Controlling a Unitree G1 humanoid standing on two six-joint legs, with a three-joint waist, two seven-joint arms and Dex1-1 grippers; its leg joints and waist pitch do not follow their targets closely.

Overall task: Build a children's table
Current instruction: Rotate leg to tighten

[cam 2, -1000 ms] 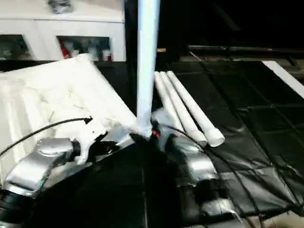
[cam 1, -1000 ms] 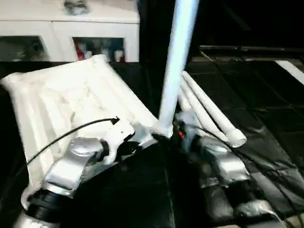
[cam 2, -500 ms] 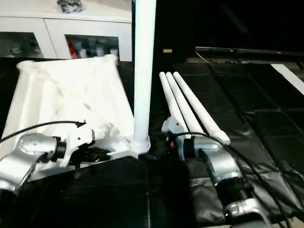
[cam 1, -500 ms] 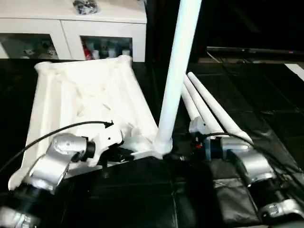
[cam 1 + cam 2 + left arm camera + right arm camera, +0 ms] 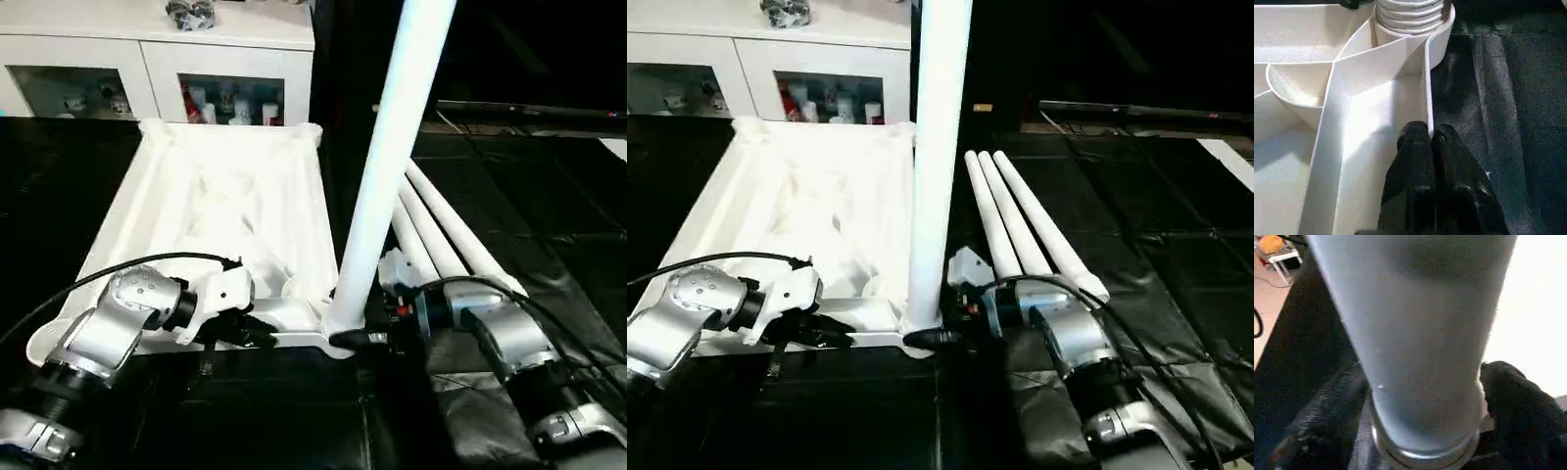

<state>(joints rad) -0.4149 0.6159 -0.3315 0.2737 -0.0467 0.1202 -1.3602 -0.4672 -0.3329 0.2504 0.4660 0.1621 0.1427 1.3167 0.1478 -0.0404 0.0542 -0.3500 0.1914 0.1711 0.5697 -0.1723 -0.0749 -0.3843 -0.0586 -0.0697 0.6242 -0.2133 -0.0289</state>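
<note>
The children's table top (image 5: 211, 201) lies upside down on the black mat, ribbed underside up. One white leg (image 5: 392, 166) stands upright in its near right corner socket (image 5: 1410, 19). My left gripper (image 5: 260, 336) is shut on the thin near rim of the top (image 5: 1426, 98), a short way left of that socket. My right gripper (image 5: 364, 339) sits at the foot of the upright leg (image 5: 1420, 357), reaching in from the right. Three loose legs (image 5: 446, 240) lie side by side on the mat, right of the top.
A white cabinet (image 5: 157, 49) with glass-fronted shelves stands at the back, just beyond the top's far edge. Black padded mat (image 5: 549, 186) covers the floor around the work. Cables run over both silver forearms.
The table top has turned on the mat, so it now lies nearly square to the cabinet. My right gripper has moved along with the upright leg's foot. The left gripper keeps its hold on the rim.
</note>
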